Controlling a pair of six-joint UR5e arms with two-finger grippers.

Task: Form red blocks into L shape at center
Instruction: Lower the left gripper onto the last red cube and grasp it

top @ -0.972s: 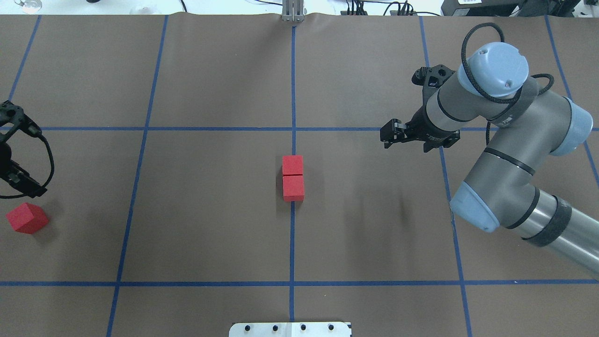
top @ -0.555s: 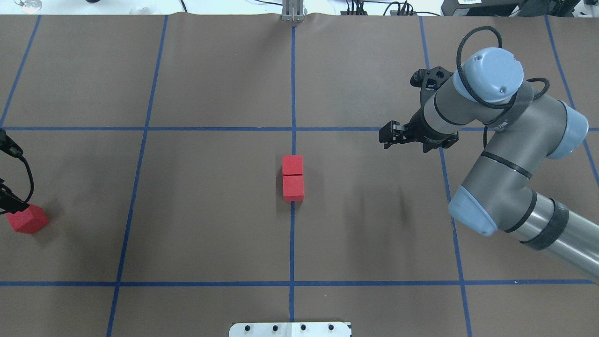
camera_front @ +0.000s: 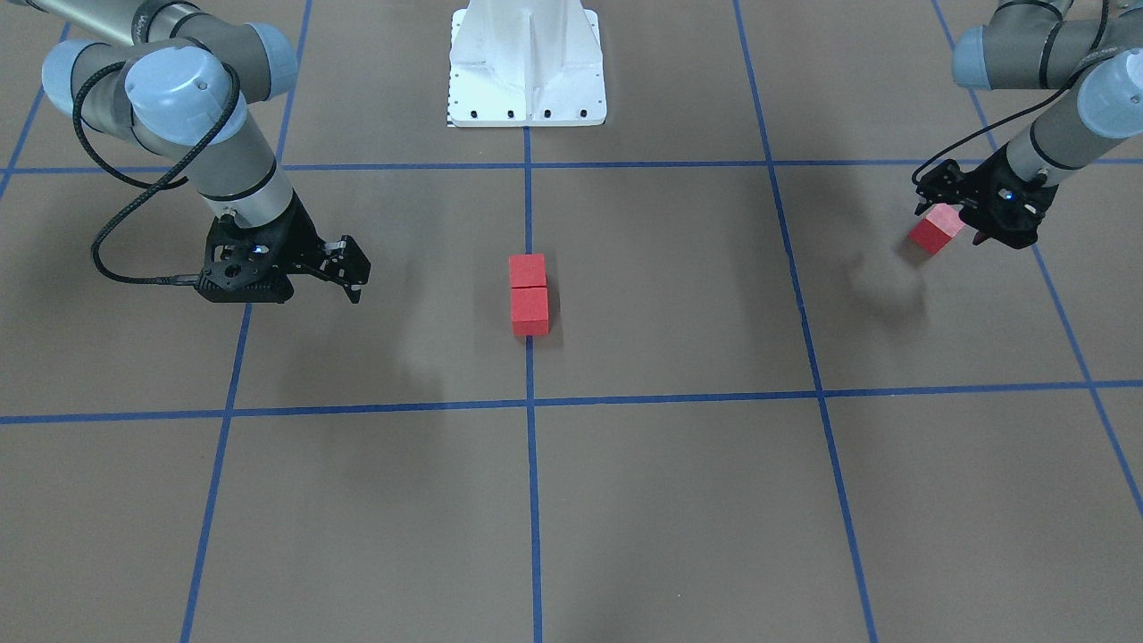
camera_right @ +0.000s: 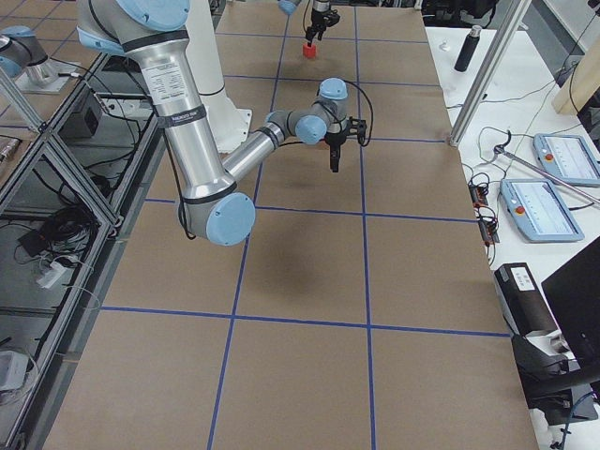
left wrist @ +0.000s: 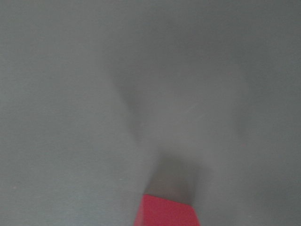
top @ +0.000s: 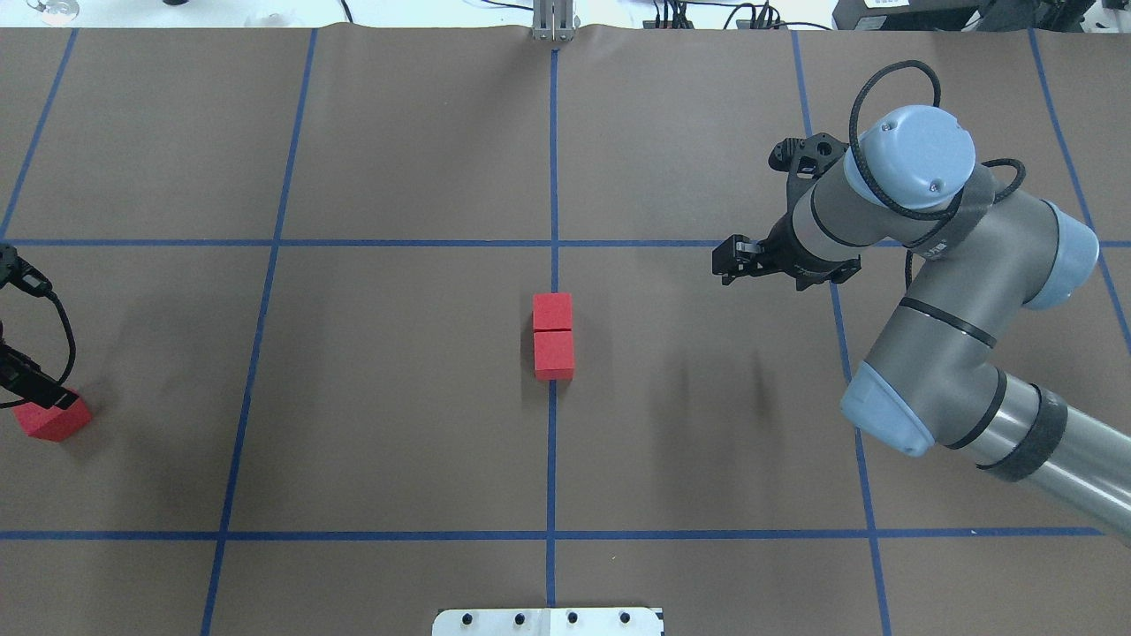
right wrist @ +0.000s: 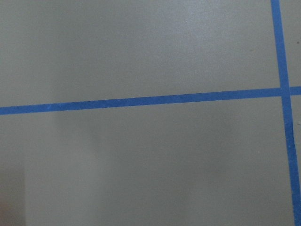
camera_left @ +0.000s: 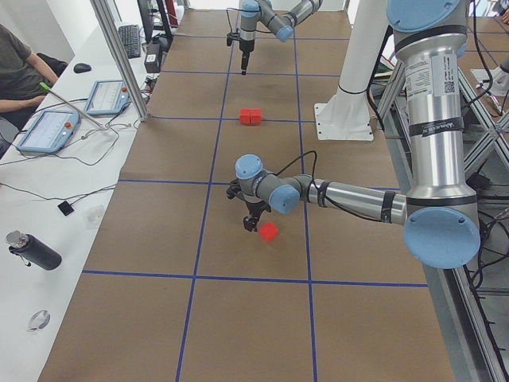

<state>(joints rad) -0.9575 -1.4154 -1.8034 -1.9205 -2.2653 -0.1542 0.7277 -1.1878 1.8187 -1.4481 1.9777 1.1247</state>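
Observation:
Two red blocks lie touching in a short row on the centre line, also in the front view and the left view. The third red block sits at the far left edge; it also shows in the front view, the left view and the bottom edge of the left wrist view. My left gripper is low over this block, open, with its fingers still above it. My right gripper is open and empty, above the mat to the right of the pair.
Blue tape lines divide the brown mat into large squares. The robot's white base stands at the table's near edge. A bottle, tablets and cables lie on the white side bench. A person sits by it.
My left gripper has moved toward the table's left edge and come down toward the lone block, which has stayed put. My right arm has drifted slightly left.

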